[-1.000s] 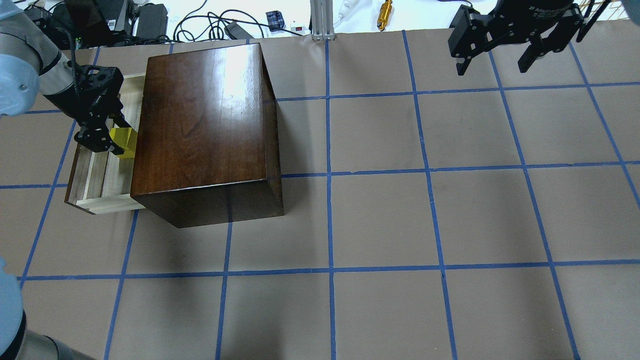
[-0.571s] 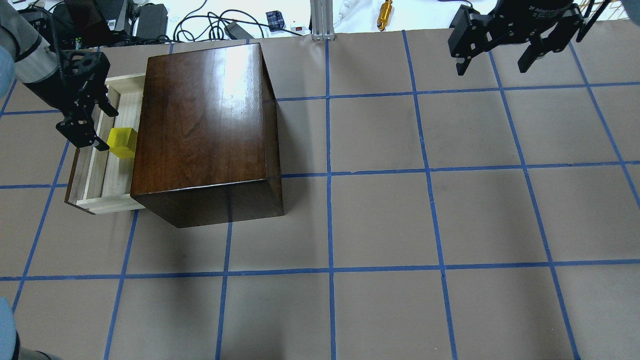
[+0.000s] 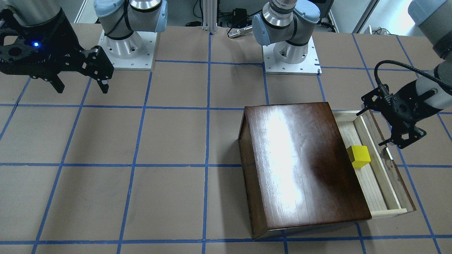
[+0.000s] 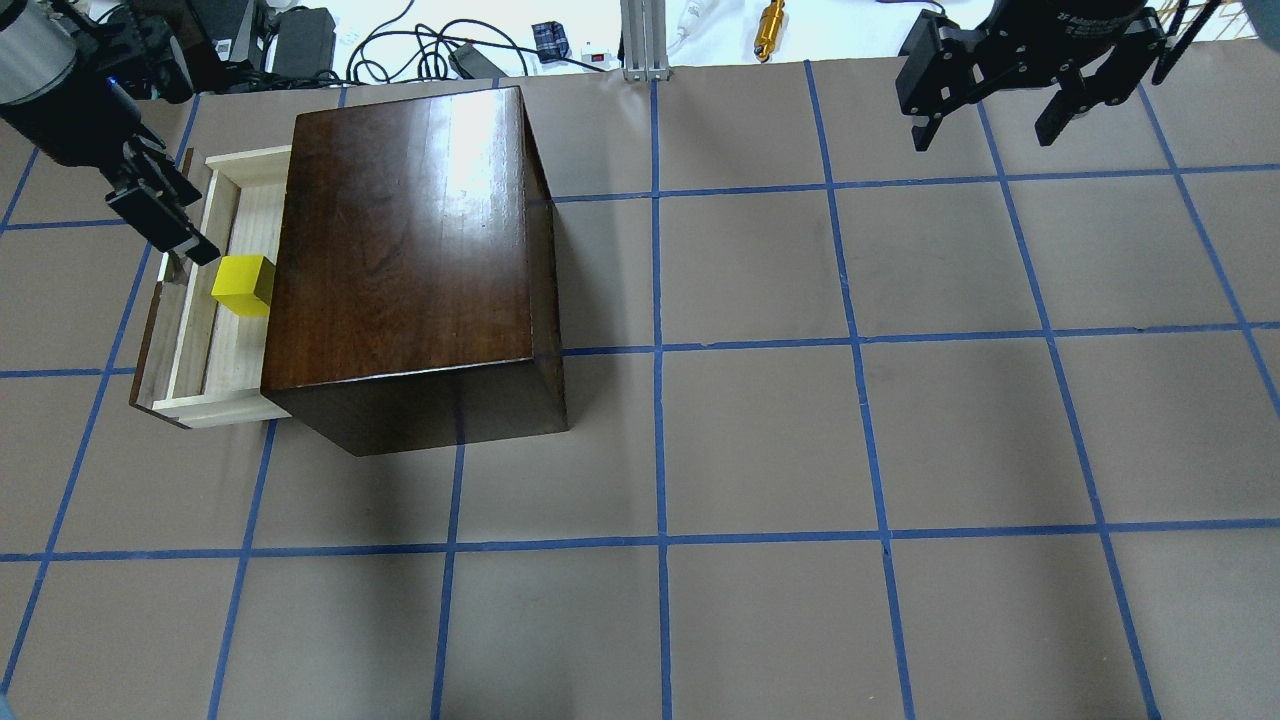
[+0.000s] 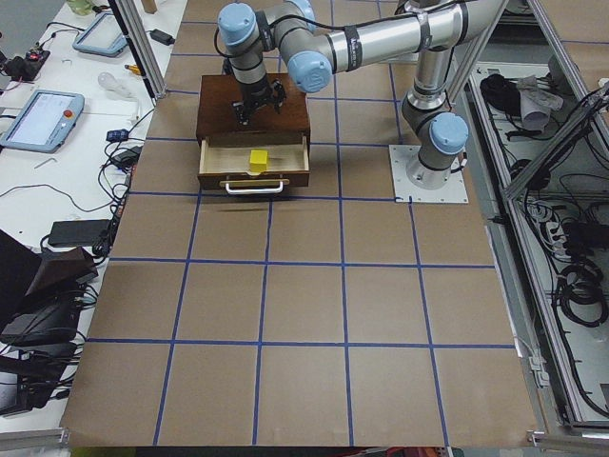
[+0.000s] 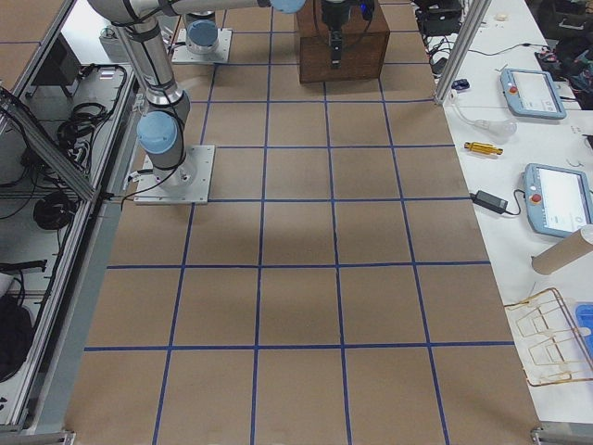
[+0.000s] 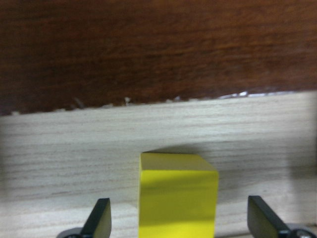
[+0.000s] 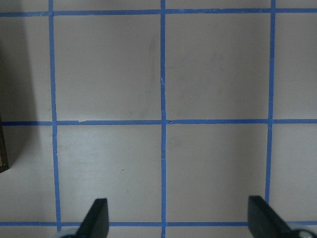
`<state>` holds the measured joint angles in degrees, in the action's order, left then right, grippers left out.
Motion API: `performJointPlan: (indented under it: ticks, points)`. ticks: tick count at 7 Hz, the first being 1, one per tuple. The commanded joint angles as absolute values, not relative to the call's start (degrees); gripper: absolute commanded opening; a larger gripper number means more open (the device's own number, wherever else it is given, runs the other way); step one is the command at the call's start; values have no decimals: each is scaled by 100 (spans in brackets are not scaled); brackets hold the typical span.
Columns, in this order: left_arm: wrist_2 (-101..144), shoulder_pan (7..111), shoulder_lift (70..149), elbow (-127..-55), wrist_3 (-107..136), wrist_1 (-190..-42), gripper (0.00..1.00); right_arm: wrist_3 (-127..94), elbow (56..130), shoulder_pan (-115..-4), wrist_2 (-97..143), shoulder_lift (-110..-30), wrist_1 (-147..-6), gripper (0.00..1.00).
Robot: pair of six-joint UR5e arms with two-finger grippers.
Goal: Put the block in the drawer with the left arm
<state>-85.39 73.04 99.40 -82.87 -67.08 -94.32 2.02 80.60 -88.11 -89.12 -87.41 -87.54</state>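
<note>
Block [image 4: 243,285] down in the open drawer [image 4: 232,350], free of the left jaws.

The left jaws stand spread wide and empty above the drawer's front rim, on the side away from the cabinet [image 4: 410,250]. The block sits on the pale drawer floor below and ahead of them, toward the cabinet's face. In the wrist view it is centred between the two fingers and touches neither. Being a cube, it has no long axis to mind. The left arm [image 3: 429,93] is by far the nearer; the right jaws, likewise open and empty, hang over the worktop [image 4: 760,440] well apart. Placing looks done, so what is left is probably a lift clear of the rim.
</note>
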Motion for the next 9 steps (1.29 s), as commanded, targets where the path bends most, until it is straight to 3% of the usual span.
performJointPlan:
  ticks: [1, 6, 7, 9]
  points:
    - [-8430, 8012, 9695, -8332, -4796, -9519, 97, 202, 8060, -8807, -8912, -8745, -8754, 100]
    - [-8517, 9182, 9493, -8550, -86, -8801, 96, 202, 8060, -8815, -8912, -8745, -8754, 100]
    - [-8647, 9211, 9483, -8752, 312, -8058, 96, 202, 8060, -8815, -8912, -8745, -8754, 100]
    - [-8692, 9176, 9282, -8885, 316, -8085, 100, 202, 8060, -8815, -8921, -8745, -8754, 100]
